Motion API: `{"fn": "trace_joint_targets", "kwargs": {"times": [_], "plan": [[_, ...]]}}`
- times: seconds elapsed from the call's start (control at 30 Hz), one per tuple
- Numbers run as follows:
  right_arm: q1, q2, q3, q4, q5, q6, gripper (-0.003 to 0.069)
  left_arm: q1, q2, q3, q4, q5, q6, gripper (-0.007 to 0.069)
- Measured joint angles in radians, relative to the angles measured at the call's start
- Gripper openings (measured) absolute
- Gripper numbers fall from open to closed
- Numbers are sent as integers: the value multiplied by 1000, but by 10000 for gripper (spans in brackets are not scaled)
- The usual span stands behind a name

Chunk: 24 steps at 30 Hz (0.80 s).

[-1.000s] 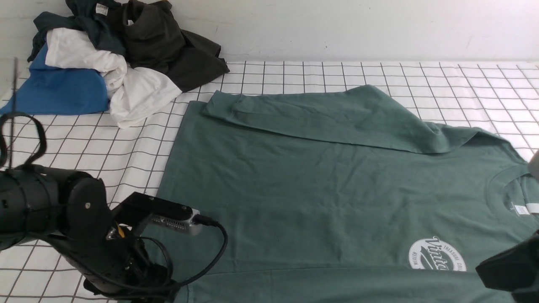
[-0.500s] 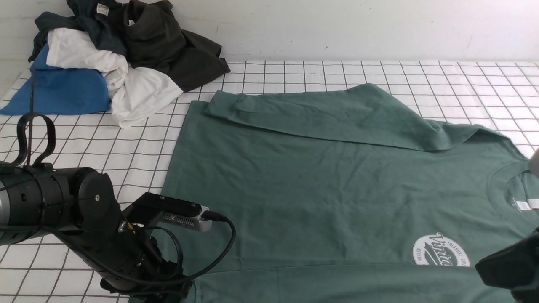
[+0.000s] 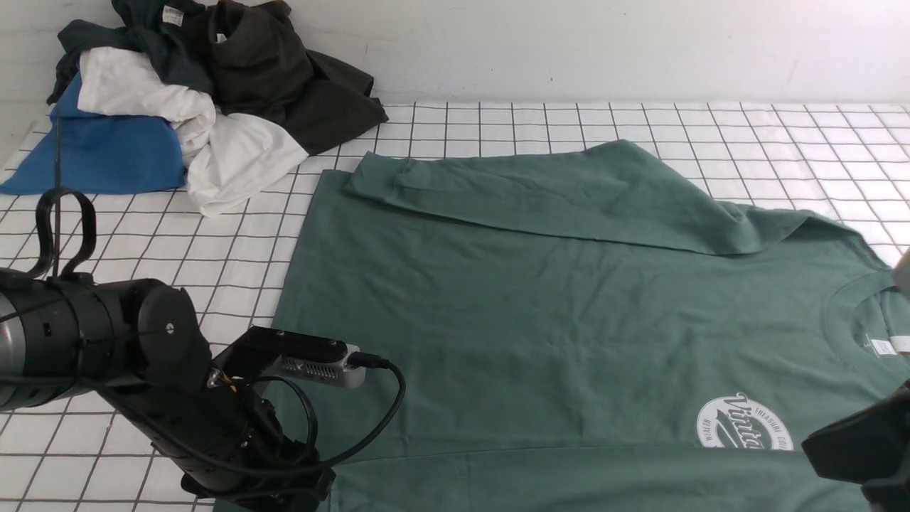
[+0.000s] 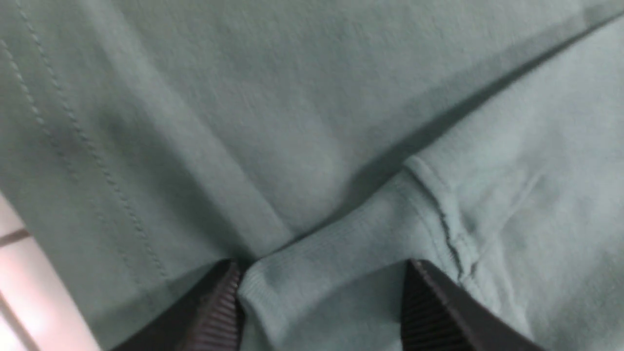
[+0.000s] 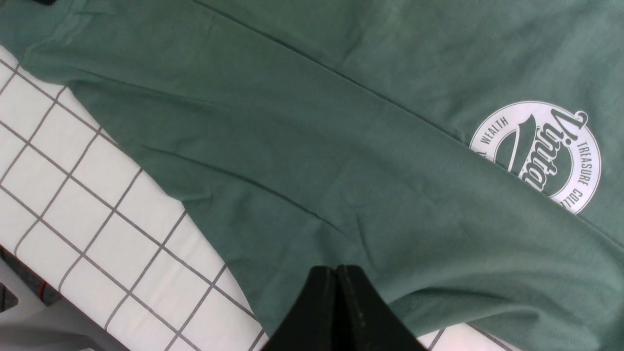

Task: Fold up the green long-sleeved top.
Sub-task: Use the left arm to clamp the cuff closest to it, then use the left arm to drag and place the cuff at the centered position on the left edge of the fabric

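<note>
Steadily, the partly open left gripper (image 4: 321,287) is inching right, straddling the ribbed cuff (image 4: 336,239) of the sage-green cotton long-sleeved top (image 3: 540,306) for a grasp, while the right gripper (image 5: 337,274) is staying closed.

A lab-style test bench — grid-marked white cloth (image 3: 711,128), plain wall (image 3: 569,43), heaped garments (image 3: 234,78).

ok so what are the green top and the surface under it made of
The green top looks like a soft, matte cotton-type knit: its ribbed cuff and rows of stitching show close up. The surface is matte white with a dark printed grid, maybe cloth or a mat; I cannot tell which.
</note>
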Motion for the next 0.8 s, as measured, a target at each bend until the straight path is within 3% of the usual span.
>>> {"fn": "trace_joint_targets", "kwargs": {"times": [0.03, 0.17, 0.2, 0.23, 0.27, 0.33, 0.57, 0.8], "plan": [[0, 0, 0, 0, 0, 0, -14, 0, 0, 0, 0, 0, 0, 402], [0, 0, 0, 0, 0, 0, -14, 0, 6, -4, 9, -2, 0, 277], [0, 0, 0, 0, -1, 0, -14, 0, 6, -4, 9, -2, 2, 204], [0, 0, 0, 0, -1, 0, -14, 0, 6, -4, 9, -2, 3, 183], [0, 0, 0, 0, -1, 0, -14, 0, -2, -4, 9, 3, 12, 93], [0, 0, 0, 0, -1, 0, -14, 0, -31, -13, 9, 22, 30, 29], [0, 0, 0, -13, -51, 4, -14, 0, -147, -154, 12, 97, 42, 13], [0, 0, 0, -107, -127, 84, -14, 0, -80, -489, 103, 281, 42, 13]]}}
